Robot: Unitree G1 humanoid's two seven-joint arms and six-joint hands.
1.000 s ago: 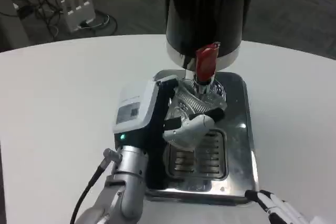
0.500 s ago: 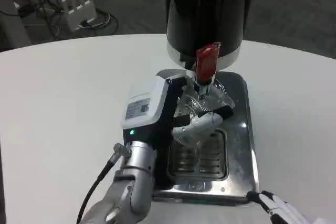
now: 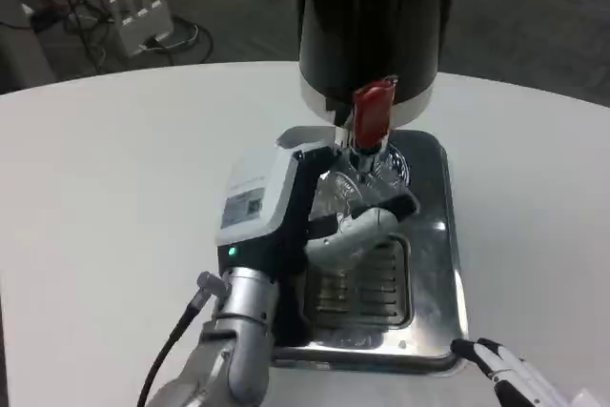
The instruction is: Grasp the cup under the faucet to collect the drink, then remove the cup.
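Where the white table (image 3: 114, 169) runs out at the far left, cables and a white router on the floor beyond its edge. Further right, left forearm (image 3: 238, 331) rising from the bottom edge, silver, with a black cable alongside. Above it, left hand (image 3: 286, 212) — white back up, label and a green light showing — reaching in over the steel drip tray (image 3: 453, 264). Fingers opening round the clear cup (image 3: 357, 193), one white finger (image 3: 348, 231) curling across the near side; cup standing on the tray directly under the faucet (image 3: 367, 135) with its red lever (image 3: 372, 110). Behind and above, black dispenser (image 3: 372, 16) with a white band at its base. Slotted grate (image 3: 367, 283) of the tray bare, just this side of the cup. Bottom right corner — right hand (image 3: 515, 378), only white-and-black fingertips in frame, near the tray's front corner; hand open.
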